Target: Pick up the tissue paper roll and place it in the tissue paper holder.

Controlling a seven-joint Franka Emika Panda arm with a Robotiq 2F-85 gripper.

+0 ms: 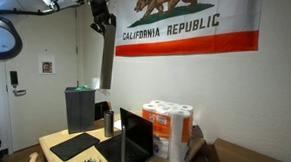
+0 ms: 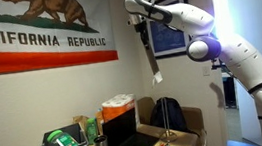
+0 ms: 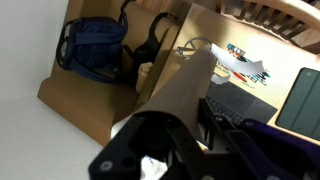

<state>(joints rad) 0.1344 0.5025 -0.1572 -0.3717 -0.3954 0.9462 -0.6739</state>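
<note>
- Far left in an exterior view, a round joint of the arm shows.
- Next right, a dark bin (image 1: 79,108) stands at the back of the table (image 1: 54,136), with a black mat (image 1: 74,145) lying flat in front of it.
- Above the bin, the gripper (image 1: 102,19) is high up near the ceiling line. It pinches the top end of the tissue paper roll (image 1: 108,59).
- The roll hangs almost straight down in the air. Its lower end is clear of the table and just above the bin area.
- Right of the roll, the flag (image 1: 189,23) is on the wall. Below it, the wrapped pack of rolls (image 1: 168,130) is upright on the table beside an open laptop (image 1: 134,139).
- In the opposite exterior view, from the left come the flag (image 2: 36,34), a green box (image 2: 61,144), then the wrapped pack of rolls (image 2: 117,107).
- Right of centre there, the gripper (image 2: 139,17) is clamped on the tissue paper roll (image 2: 150,55), which is slightly tilted and well above the desk.
- Lower right of the roll, a backpack (image 2: 168,114) sits on a chair. The white arm (image 2: 207,33) comes in from the right.
- In the wrist view, the backpack (image 3: 95,45) is at the left and the table (image 3: 75,105) edge is to the right of it.
- At centre, the tissue paper roll (image 3: 185,85) runs away from the gripper (image 3: 170,140), whose fingers are closed against it.
- At the right are markers (image 3: 240,60) and the black mat (image 3: 300,100).
- The holder is the thin metal stand on the desk, in front of the backpack in the opposite exterior view.
</note>
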